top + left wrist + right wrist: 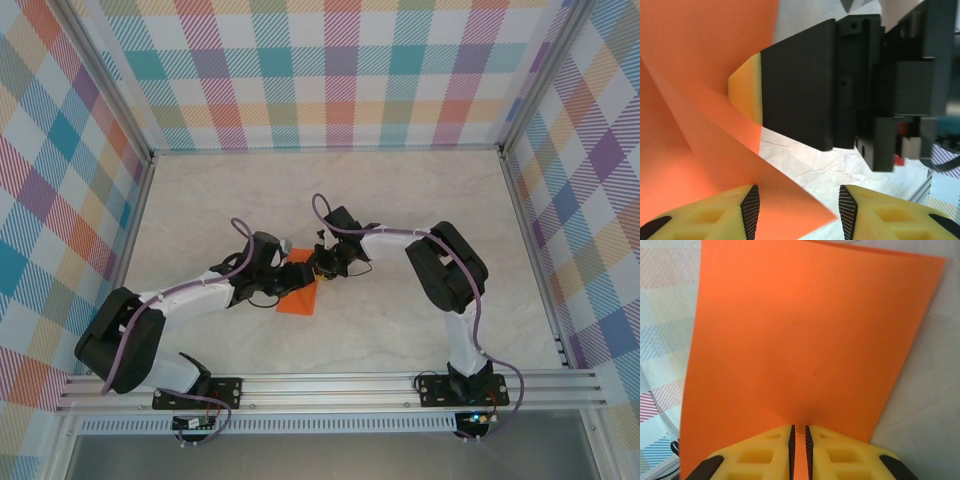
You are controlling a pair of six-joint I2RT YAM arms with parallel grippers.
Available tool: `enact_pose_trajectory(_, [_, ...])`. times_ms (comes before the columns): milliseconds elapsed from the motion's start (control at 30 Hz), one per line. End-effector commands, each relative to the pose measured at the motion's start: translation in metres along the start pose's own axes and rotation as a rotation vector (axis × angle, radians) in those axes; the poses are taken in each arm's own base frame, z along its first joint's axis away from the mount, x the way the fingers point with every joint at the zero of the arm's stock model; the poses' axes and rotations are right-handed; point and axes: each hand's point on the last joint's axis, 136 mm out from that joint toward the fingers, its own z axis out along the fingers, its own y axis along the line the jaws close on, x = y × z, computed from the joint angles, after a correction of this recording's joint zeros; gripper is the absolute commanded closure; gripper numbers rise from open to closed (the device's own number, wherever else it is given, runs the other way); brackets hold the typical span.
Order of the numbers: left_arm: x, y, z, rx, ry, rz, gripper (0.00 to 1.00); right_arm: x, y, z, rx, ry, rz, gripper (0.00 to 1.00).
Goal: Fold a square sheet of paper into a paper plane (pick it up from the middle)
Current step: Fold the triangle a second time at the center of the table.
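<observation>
The right gripper (800, 437) pinches the paper (805, 340) by one edge, near the middle of the tabletop (420, 200). The left gripper (799, 207) stands spread, with a paper corner between its fingers.

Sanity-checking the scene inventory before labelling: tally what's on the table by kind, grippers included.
Orange paper sheet: 1
Grippers, left gripper and right gripper: 2
Total: 3
</observation>
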Motion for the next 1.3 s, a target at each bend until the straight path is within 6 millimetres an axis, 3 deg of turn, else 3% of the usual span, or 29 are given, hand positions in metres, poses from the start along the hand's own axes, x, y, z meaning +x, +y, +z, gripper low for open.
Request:
enact_pose_trajectory(0, [-0.005, 0.011, 0.006, -0.015, -0.031, -0.017, 0.53, 0.001, 0.008, -0.005, -0.026, 0.005, 0.008, 0.83])
enact_pose_trajectory(200, [-0.005, 0.021, 0.008, -0.037, -0.041, -0.025, 0.64, -0.005, 0.022, -0.032, -0.075, -0.046, -0.004, 0.81])
enact_pose_trajectory(467, [-0.003, 0.030, 0.009, -0.064, -0.039, -0.032, 0.72, 0.007, 0.016, -0.065, -0.050, -0.105, -0.044, 0.65])
enact_pose_trajectory(633, [-0.003, 0.030, 0.009, -0.068, -0.041, -0.033, 0.76, 0.023, 0.008, -0.065, -0.057, -0.068, -0.060, 0.62])
enact_pose_trajectory(900, [-0.003, 0.033, 0.009, -0.081, -0.043, -0.036, 0.78, 0.040, 0.014, -0.057, -0.112, 0.012, -0.099, 0.62])
enact_pose_trajectory(1267, [-0.004, 0.033, 0.009, -0.084, -0.042, -0.038, 0.81, 0.047, 0.021, -0.044, -0.150, 0.074, -0.122, 0.68])
